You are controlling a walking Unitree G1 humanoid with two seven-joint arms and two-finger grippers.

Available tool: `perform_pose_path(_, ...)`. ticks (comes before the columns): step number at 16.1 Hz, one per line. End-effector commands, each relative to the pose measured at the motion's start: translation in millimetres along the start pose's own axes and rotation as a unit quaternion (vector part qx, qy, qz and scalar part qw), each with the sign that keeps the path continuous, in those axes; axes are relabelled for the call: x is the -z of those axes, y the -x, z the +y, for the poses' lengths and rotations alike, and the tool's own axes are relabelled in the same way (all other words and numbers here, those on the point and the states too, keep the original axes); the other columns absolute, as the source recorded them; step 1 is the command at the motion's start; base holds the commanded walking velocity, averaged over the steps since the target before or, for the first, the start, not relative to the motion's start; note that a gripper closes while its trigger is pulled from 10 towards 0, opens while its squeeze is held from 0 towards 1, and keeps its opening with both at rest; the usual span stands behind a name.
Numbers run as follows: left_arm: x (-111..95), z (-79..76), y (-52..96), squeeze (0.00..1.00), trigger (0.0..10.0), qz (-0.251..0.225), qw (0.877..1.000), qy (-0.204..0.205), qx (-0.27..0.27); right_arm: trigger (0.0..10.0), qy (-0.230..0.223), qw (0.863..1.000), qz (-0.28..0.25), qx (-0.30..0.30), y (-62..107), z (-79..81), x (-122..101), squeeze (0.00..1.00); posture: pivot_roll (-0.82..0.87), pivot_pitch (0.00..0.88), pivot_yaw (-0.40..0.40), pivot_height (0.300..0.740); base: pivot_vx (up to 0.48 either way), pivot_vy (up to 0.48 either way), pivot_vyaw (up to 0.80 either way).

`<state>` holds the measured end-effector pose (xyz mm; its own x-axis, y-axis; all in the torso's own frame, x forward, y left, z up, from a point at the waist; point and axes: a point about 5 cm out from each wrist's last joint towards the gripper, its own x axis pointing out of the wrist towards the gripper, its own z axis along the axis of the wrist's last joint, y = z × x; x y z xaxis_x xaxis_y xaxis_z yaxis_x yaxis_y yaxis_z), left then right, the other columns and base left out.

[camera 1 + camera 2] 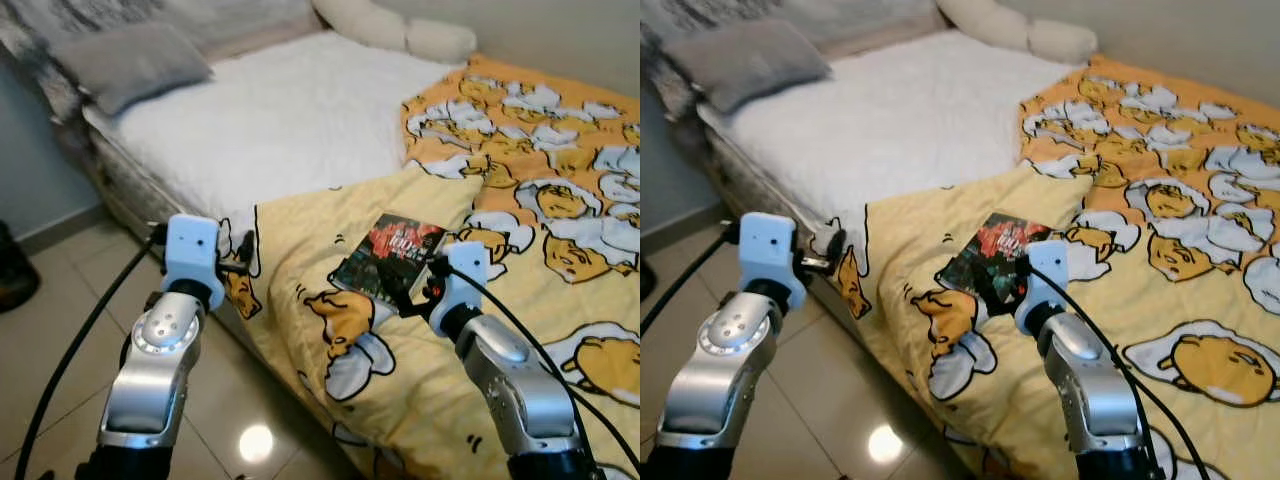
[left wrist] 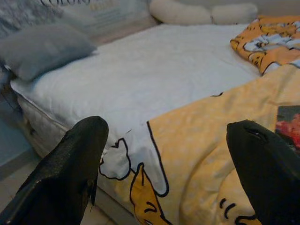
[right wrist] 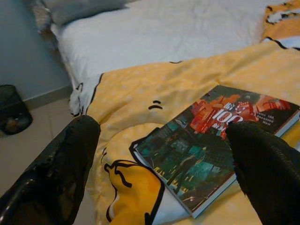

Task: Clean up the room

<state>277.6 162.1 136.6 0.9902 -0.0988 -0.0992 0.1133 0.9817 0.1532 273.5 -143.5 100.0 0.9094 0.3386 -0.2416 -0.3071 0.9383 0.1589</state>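
On the bed (image 1: 290, 130), near its front edge, a book (image 1: 390, 257) with a dark teal and red illustrated cover lies flat on a yellow blanket (image 1: 560, 250) printed with cartoon egg characters. Its lower right corner is covered by the right arm in the head views, and the title text is too small to read properly, just some big white numerals.

Right gripper (image 3: 164, 154) hovers just above the near end of the book, fingers spread wide with the cover showing between them, not touching it as far as I can tell. Left gripper (image 2: 173, 154) is off to the left by the bed's corner, also wide open, looking at the spot where the blanket edge drapes over the white sheet.

Further back there's a grey pillow (image 1: 135, 62) at the head of the bed and a cream bolster (image 1: 395, 30) against the wall, partly cut off at the top. A dark waste bin (image 3: 13, 108) sits on the tiled floor (image 1: 60, 330) beside the bed; something's inside but it's too murky to make out.
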Motion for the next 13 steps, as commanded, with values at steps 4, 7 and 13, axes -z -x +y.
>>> perform_pose_path(4,-2,-4.7,-3.3,0.30,10.0,-0.003,1.000,-0.013,0.028,10.0,-0.052,0.998,0.018,0.018,-8.9,-7.2,-1,0.00,-0.03,0.000,0.001,0.740,0.000,0.000,0.00)
perform_pose_path(7,-4,0.1,-4.6,0.04,10.0,-0.007,1.000,-0.005,0.024,10.0,-0.060,0.998,0.021,0.020,-14.3,-8.2,-4,0.00,-0.03,0.000,0.000,0.740,0.000,0.000,0.00)
perform_pose_path(13,-3,-6.6,-2.4,0.00,10.0,-0.004,0.997,-0.014,0.078,10.0,-0.114,0.992,0.041,0.038,-28.9,-6.2,1,1.00,-0.03,0.000,0.001,0.740,0.000,0.000,0.00)
